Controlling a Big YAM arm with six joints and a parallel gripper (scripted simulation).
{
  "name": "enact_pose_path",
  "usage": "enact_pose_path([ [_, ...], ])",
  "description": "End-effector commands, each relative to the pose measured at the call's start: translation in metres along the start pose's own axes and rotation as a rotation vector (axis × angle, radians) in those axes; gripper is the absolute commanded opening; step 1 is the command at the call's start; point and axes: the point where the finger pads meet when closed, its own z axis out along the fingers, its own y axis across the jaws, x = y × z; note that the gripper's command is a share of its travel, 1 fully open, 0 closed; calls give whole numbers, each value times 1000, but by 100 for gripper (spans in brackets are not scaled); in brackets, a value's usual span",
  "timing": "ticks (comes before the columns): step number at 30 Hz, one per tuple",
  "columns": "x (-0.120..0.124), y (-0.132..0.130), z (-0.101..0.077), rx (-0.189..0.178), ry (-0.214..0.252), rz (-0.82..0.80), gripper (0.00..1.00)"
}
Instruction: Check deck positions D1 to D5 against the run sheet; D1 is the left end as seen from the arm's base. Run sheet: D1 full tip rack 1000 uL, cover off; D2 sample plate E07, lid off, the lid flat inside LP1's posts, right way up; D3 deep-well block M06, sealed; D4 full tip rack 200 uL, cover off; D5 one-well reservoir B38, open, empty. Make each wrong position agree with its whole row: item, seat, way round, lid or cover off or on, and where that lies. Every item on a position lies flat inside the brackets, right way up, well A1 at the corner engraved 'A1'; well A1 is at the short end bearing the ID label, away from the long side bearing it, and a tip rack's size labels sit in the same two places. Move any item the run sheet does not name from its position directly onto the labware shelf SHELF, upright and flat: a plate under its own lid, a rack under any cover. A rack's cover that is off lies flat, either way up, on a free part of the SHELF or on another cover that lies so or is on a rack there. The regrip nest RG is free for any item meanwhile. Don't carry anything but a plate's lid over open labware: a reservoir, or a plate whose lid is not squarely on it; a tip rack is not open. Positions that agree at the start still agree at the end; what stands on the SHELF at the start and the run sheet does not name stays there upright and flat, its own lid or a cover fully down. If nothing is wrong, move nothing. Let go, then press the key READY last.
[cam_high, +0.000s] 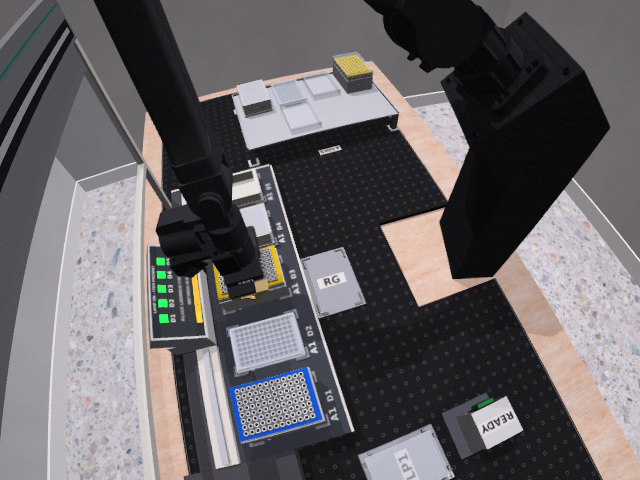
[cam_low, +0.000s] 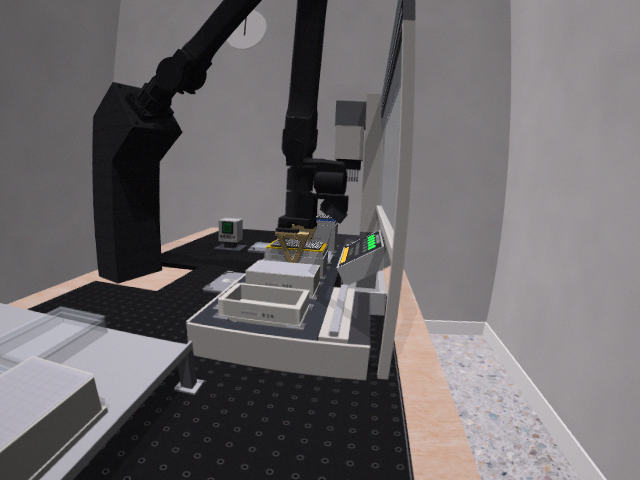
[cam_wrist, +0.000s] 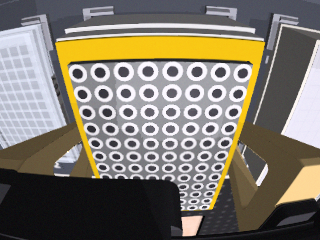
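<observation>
- Top view: gripper (cam_high: 247, 289) clamped across the yellow tip rack (cam_high: 272, 258) seated at D3, where the sheet calls for the sealed block; the blue rack (cam_high: 273, 403) sits at D1.
- Exterior view: rack not lifted; the sealed block (cam_low: 281, 273) appears at D4, so the swap remains.
- Wrist view: fingers flank the rack's long sides; READY judged unpressed.

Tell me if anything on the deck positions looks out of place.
Yes: D3 holds a yellow tip rack, where the sheet wants a sealed deep-well block. The gripper is shut on its sides. What looks like that sealed grey block sits next along at D4, so the two seem swapped. The blue rack at D1 looks square in its brackets.
</observation>
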Motion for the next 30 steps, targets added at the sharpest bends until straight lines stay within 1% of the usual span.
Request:
enact_pose_path([
  [1, -6, 0, -3, -1, -17, 1, 0],
  [14, -6, 0, -3, -1, -17, 1, 0],
  [15, -12, 0, -11, -2, -37, 0, 0],
  [17, -12, 0, -11, -2, -37, 0, 0],
  [18, -8, 3, -13, -5, -23, -4, 0],
  [19, -7, 5, -15, -8, -19, -5, 0],
  [30, -7, 5, -33, -8, -21, 1, 0],
])
